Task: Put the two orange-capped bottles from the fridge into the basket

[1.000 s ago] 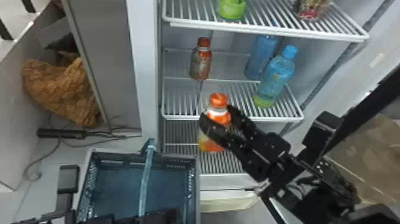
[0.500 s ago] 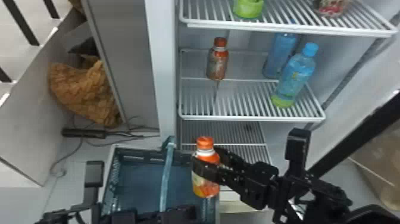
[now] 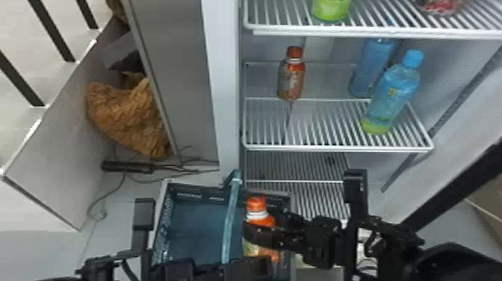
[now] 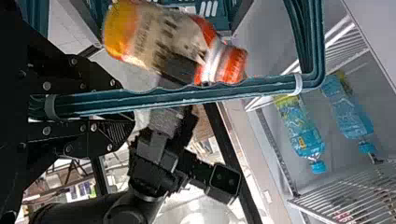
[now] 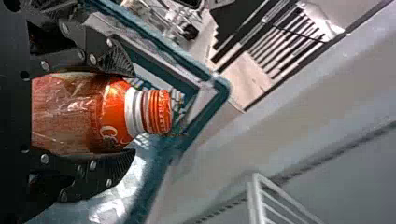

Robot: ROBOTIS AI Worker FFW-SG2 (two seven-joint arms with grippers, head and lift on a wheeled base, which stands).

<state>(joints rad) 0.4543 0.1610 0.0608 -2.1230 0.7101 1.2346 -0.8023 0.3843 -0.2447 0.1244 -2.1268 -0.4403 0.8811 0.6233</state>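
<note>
First bottle (image 3: 260, 221): orange cap, white neck ring, glossy clear plastic with an orange-and-yellow wrap; over the right part of the basket, just beside its handle. I cannot tell whether its base is below the rim.

Right gripper (image 3: 263, 228): black, two flat fingers with ribbed tips, pinching the first bottle by its body, one finger on each side; the cap protrudes beyond them.

Left gripper (image 3: 246, 269): black, its two fingers closed on the handle (image 3: 231, 224) – a ridged, teal, bar-like loop.

Basket (image 3: 194, 224): rectangular, teal plastic, slotted walls, smooth floor; on the ground before the fridge (image 3: 220, 74).

Second bottle (image 3: 291, 80): orange cap, rounded shoulders, printed wrap; upright at the left of the middle shelf (image 3: 306, 129), white wire in parallel bars.

Blue bottles, two (image 3: 392, 93) – translucent, tapering, blue-capped; same shelf, right side.

Green container (image 3: 330, 9): rounded; upper shelf.

Brown bundle (image 3: 127, 116): crumpled, wrinkled; left of the fridge, near a black bar (image 3: 127, 166) with thin cables.
</note>
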